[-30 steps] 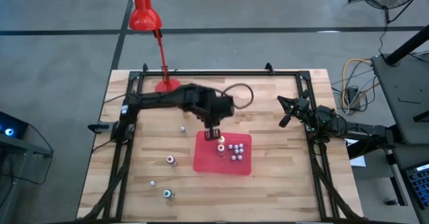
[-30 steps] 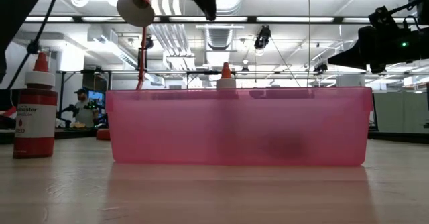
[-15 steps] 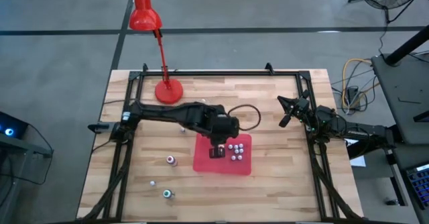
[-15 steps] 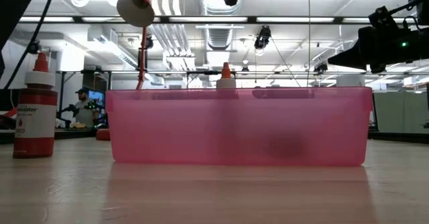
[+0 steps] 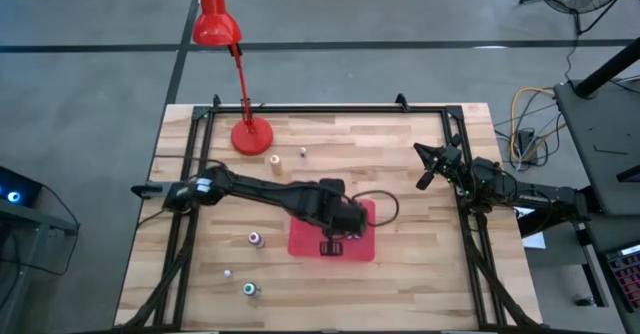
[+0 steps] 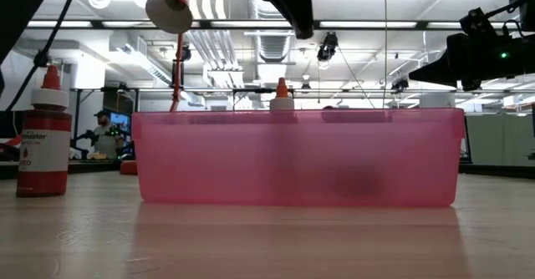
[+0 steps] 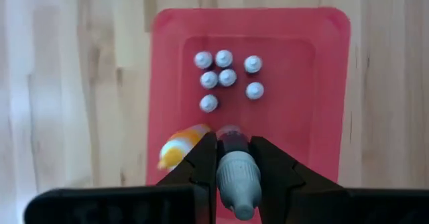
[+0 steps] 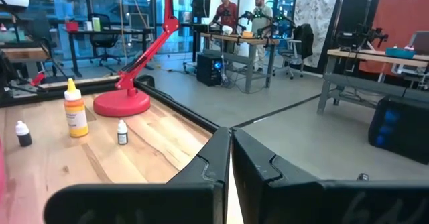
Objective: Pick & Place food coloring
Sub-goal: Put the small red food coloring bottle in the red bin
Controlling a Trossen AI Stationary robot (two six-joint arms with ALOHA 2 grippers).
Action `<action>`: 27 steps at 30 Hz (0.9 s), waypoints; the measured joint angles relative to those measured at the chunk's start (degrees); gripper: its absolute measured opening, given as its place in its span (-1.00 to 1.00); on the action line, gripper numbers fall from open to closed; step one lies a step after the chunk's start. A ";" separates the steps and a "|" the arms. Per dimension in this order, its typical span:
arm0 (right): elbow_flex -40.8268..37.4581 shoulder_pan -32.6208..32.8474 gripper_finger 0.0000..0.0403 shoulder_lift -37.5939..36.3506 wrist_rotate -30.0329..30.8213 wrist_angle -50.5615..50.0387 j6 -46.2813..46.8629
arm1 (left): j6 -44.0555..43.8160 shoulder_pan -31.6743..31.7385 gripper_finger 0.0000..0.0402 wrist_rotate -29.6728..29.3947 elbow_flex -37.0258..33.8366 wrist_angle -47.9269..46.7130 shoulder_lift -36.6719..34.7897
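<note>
My left gripper (image 7: 233,143) hangs over the red tray (image 7: 322,83), near its near end (image 5: 330,244), shut on a tiny grey-capped bottle (image 7: 234,167). Several white-capped food coloring bottles (image 7: 224,76) stand in the tray, and an orange one (image 7: 179,147) stands on its floor. More bottles stand on the table: a pink-topped one (image 5: 255,239), a green-topped one (image 5: 249,289), a small one (image 5: 228,272) and two near the lamp (image 5: 275,159). My right gripper (image 5: 428,169) waits shut at the table's right edge. My left gripper pinches the tiny bottle between its two fingers (image 7: 204,160), coming from above and pointing down. The fingertips sit on its dark red body (image 7: 231,135), and the grey cap (image 7: 236,180) points up toward the wrist. The bottle is held upright, clear above the tray floor.
A red desk lamp (image 5: 250,134) stands at the table's far left. A black frame (image 5: 320,109) runs around the tabletop. In the low view a tall red bottle (image 6: 43,137) stands left of the tray (image 6: 292,158), and an orange-tipped bottle (image 6: 282,95) shows above the tray's rim.
My left gripper has moved from the tray's far edge toward the table's near edge, across the tray, staying shut on the bottle. The arm no longer covers the two bottles near the lamp.
</note>
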 joint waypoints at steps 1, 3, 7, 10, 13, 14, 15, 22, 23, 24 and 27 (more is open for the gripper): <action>0.00 0.00 -0.96 0.00 0.01 0.01 0.08 | 0.33 -0.42 -0.79 -0.19 0.00 0.56 0.55; 0.00 -0.01 -0.96 0.02 0.01 0.01 0.69 | 0.56 -1.12 -0.79 -0.28 0.00 1.18 1.88; 0.00 0.01 -0.96 0.00 0.01 0.01 0.14 | 0.67 -2.30 -0.79 -0.26 -0.04 2.45 4.05; 0.00 0.01 -0.96 0.02 0.01 -0.01 0.27 | 0.76 -2.74 -0.80 -1.41 -0.04 2.87 5.34; 0.00 0.01 -0.96 0.04 0.01 0.00 0.67 | 0.71 -2.77 -0.80 -1.73 -0.04 3.15 7.05; 0.00 0.01 -0.96 0.04 0.01 0.00 0.47 | 0.71 -2.73 -0.80 -1.74 -0.04 3.38 7.51; 0.00 0.01 -0.96 0.04 0.01 0.01 0.16 | 0.71 -2.73 -0.80 -1.74 -0.04 3.69 8.05; 0.00 0.01 -0.96 0.07 0.00 0.00 0.64 | 3.34 -2.97 -0.80 -2.11 0.00 5.93 9.68; 0.00 -0.01 -0.96 0.11 0.01 0.01 0.31 | 4.26 -2.99 -0.80 -2.28 0.00 6.13 10.03; 0.00 0.00 -0.96 0.11 0.01 0.00 0.03 | 5.56 -3.08 -0.80 -2.33 0.00 6.65 10.23; 0.00 -0.01 -0.96 0.11 0.01 0.01 0.32 | 9.96 -3.47 -0.80 -2.47 0.00 6.78 10.31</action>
